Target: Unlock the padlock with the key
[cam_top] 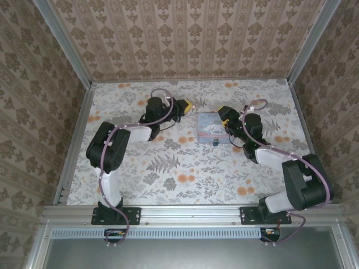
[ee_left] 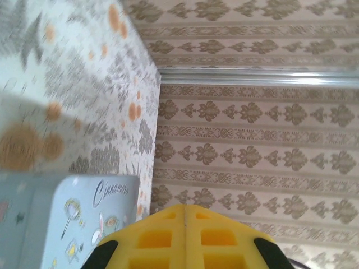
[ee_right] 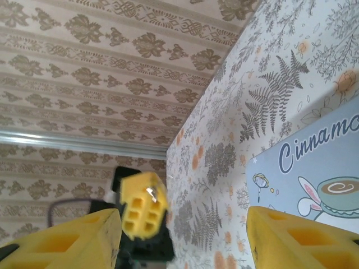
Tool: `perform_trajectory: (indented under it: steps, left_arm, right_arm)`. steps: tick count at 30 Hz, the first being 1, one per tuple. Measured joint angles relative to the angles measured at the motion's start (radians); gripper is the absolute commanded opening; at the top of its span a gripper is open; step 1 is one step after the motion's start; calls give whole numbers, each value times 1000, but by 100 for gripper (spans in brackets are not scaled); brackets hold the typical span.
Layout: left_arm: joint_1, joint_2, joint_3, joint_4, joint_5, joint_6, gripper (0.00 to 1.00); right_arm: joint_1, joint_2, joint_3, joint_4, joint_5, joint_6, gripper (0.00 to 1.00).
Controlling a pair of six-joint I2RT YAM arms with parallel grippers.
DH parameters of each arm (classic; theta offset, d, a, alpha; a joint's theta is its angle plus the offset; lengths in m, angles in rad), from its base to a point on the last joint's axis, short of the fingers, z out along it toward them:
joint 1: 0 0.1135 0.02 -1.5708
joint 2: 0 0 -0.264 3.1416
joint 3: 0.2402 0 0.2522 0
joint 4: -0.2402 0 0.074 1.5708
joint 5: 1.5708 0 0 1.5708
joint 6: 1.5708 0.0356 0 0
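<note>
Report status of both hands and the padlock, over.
Left hand shut, likely on the key. Right hand open by the tin. Padlock at tin's near edge, untouched.

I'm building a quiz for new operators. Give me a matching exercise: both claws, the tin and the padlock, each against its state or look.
1 left claw
2 right claw
3 tin
4 padlock

A pale blue, cartoon print
B fingers wide apart
C tiny, dark, by the tin's near edge
D fingers pressed together

Pairs: 1-D, 2-B, 3-A, 4-C
</note>
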Motion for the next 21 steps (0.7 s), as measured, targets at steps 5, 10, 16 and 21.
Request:
perform_trajectory:
  steps: [5, 10, 16, 21]
  left_arm:
    - [5, -54, 172, -341, 60, 389, 0]
    - [-115, -116, 442, -859, -143, 896, 0]
    - [-184, -169, 501, -1106, -304, 1164, 0]
    - [-172, -169, 483, -1186, -378, 1253, 0]
  right_arm:
    - [-16, -35, 7, -60, -92, -94, 56]
    - [-16, -38, 21, -78, -136, -143, 55]
    - [-17, -38, 21, -74, -149, -145, 51]
    - [-19, -38, 28, -68, -171, -149, 45]
